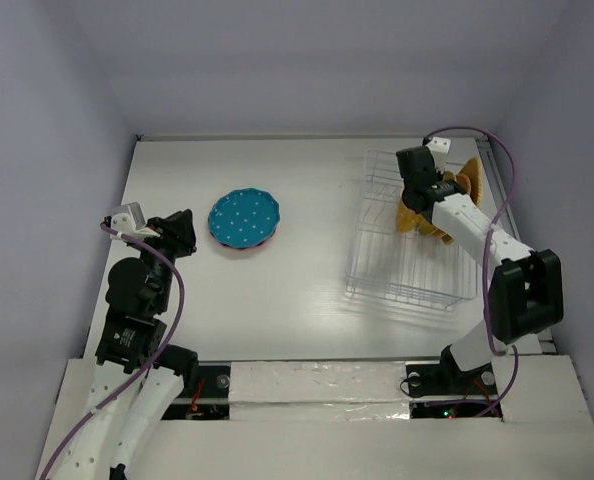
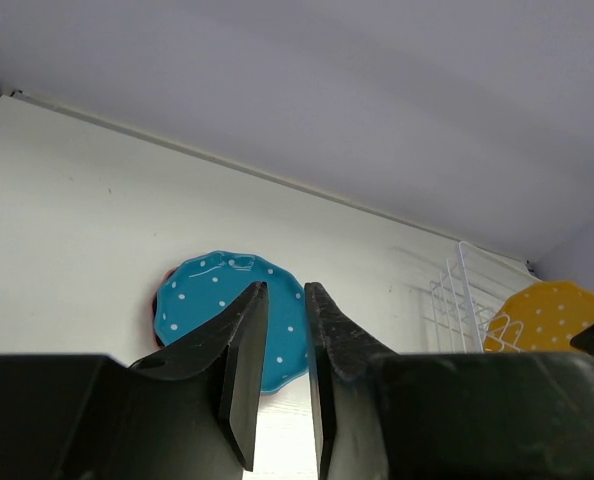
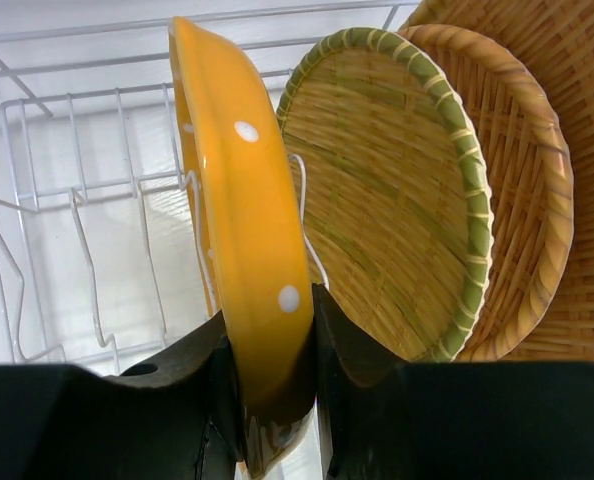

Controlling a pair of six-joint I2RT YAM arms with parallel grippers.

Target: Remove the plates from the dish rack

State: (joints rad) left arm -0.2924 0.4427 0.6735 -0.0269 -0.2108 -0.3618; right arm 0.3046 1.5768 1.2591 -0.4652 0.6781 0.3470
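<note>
On the right side of the white counter (image 1: 277, 300) stands the dish rack (image 1: 412, 270), a basket of thin white wire. The right arm reaches down into its far end. From the right wrist camera, the right pincer (image 3: 272, 340) is clamped on the lower rim of the yellow-orange plate (image 3: 242, 200), which has white dots and stands upright on its edge between the wires. One black finger presses each face of the plate.

Just behind it, to the right in that view, a round woven plate with a green rim (image 3: 387, 190) leans in the rack. A larger tan woven plate (image 3: 532, 200) stands behind that one, and more tan weave fills the corner beyond.

Left of the rack and well apart from it, the blue plate (image 1: 244, 219) with white dots and a scalloped rim lies flat on the counter.

The left arm is folded near the left edge of the counter. The left pincer (image 2: 285, 300) sits near the blue plate and points toward it. Its fingers are drawn almost together, with only a thin slit between them and nothing held.
</note>
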